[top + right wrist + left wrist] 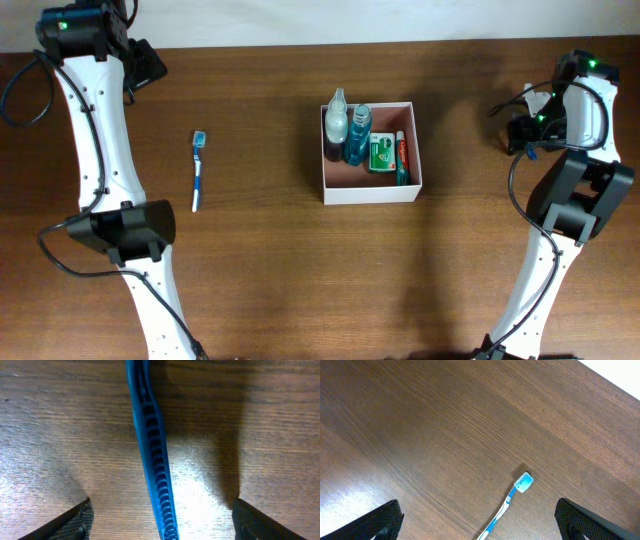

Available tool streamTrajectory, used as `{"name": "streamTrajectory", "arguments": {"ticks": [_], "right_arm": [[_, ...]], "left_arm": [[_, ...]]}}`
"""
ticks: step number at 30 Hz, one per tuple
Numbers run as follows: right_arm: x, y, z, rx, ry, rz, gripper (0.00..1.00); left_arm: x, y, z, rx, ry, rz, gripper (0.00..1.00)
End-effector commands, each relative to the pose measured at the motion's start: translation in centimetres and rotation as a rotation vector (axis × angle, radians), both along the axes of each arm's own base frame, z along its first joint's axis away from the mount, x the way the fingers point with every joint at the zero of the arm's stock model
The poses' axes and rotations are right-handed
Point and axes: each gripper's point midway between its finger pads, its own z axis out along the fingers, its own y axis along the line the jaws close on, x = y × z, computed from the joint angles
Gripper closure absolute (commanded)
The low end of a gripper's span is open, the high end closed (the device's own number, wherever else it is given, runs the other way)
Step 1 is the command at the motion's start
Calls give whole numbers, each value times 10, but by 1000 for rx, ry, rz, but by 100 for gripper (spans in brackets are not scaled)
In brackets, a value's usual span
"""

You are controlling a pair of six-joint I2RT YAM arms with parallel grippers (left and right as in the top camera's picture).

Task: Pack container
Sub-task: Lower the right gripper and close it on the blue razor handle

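Overhead: container (371, 193) open-side up (square)

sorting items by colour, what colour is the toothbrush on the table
Blue and white toothbrush, light blue head; shows best in the left wrist view.

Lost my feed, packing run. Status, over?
Left tool open, empty. Right tool open, straddling blue ribbed handle on table. Container holds bottles, green packet, red tube. Toothbrush outside it.
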Motion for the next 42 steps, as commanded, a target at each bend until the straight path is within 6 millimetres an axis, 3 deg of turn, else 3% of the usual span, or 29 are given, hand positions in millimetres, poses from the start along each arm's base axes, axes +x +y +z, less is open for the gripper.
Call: {"name": "streamTrajectory", "arguments": {"ticks": [1, 12, 15, 20, 26, 35, 42], "right_arm": [[0, 2, -12, -15, 19, 14, 23], [7, 2, -12, -20, -6, 15, 75], [8, 2, -12, -19, -11, 15, 85], [9, 2, -12, -20, -14, 15, 86], [8, 2, -12, -20, -14, 11, 96], [6, 9, -9, -15, 3, 5, 97], [23, 25, 19, -31, -45, 41, 96]], "left_arm": [[-2, 0, 11, -1, -29, 12, 1], [-2, 0, 11, -1, -29, 12, 1], [-2, 0, 11, -1, -29, 12, 1], [-3, 0, 11, -1, -29, 12, 1], [-3, 0, 11, -1, -29, 12, 1], [-2, 0, 11, -1, -29, 12, 1], [-2, 0, 11, -1, -29, 12, 1]]}}
